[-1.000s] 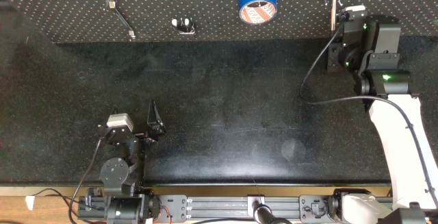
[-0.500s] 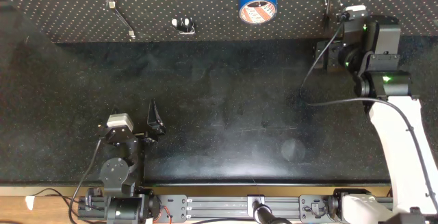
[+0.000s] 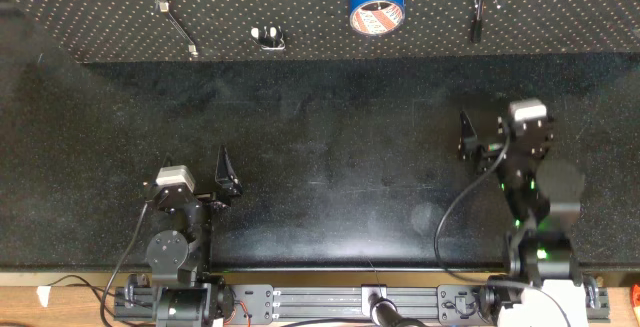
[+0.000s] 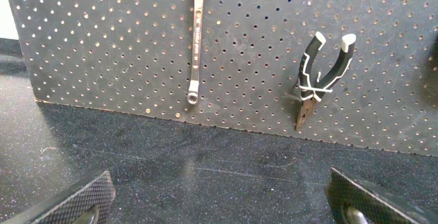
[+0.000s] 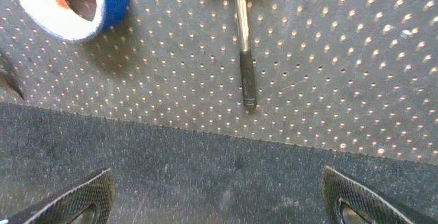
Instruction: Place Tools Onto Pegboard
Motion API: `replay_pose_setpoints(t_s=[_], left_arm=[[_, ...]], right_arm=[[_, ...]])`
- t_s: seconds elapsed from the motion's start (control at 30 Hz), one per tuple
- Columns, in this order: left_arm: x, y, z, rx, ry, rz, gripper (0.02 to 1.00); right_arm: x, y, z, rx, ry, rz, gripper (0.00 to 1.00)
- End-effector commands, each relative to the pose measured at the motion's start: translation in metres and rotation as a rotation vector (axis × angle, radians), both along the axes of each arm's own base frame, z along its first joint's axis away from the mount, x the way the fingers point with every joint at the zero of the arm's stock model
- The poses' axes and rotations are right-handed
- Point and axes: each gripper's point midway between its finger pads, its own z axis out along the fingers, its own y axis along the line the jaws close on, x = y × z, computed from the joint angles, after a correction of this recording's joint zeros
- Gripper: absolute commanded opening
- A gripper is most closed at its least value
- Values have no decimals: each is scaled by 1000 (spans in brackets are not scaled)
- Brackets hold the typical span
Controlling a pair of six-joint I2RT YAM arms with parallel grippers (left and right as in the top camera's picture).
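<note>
Four tools hang on the black pegboard (image 3: 90, 7) along the far edge: a silver wrench (image 3: 176, 23), black-and-white pliers (image 3: 268, 37), a blue tape roll (image 3: 377, 5) and a small hammer (image 3: 480, 5). The left wrist view faces the wrench (image 4: 196, 39) and the pliers (image 4: 321, 73); the right wrist view faces the tape roll (image 5: 72, 1) and the hammer (image 5: 243, 46). My left gripper (image 3: 228, 177) sits open and empty near its base. My right gripper (image 3: 478, 139) is open and empty over the mat, well short of the pegboard.
A dark mat (image 3: 330, 157) covers the table between the arms and the pegboard, with no loose tools on it. The right arm's black cable (image 3: 450, 217) loops over the mat beside that arm.
The right gripper, which was up at the hammer on the pegboard, has drawn back towards its base. The hammer stays hanging. The left arm has not moved.
</note>
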Motion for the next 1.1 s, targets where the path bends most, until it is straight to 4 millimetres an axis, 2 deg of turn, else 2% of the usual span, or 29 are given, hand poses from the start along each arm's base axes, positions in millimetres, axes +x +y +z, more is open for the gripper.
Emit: replay_pose_setpoints(t_s=[0.03,0.17,0.37,0.53,0.6,1.1], left_arm=[[0,-2,-1,12,2,-13,996],[0,-2,-1,12,2,-12,996],[0,-2,-1,12,2,-13,996],[0,-2,-1,12,2,-12,996],[0,-2,-1,12,2,-13,996],[0,-2,-1,12,2,-13,996]], right_arm=[[-21,2,-5,46,-107,-6,976],[-38,2,2,85,-232,-5,976],[-46,5,-2,106,-241,4,976],[-56,-2,-39,162,-89,-58,976],[-58,-4,-32,157,-119,-70,976],[-58,-1,-33,156,-118,-63,976]])
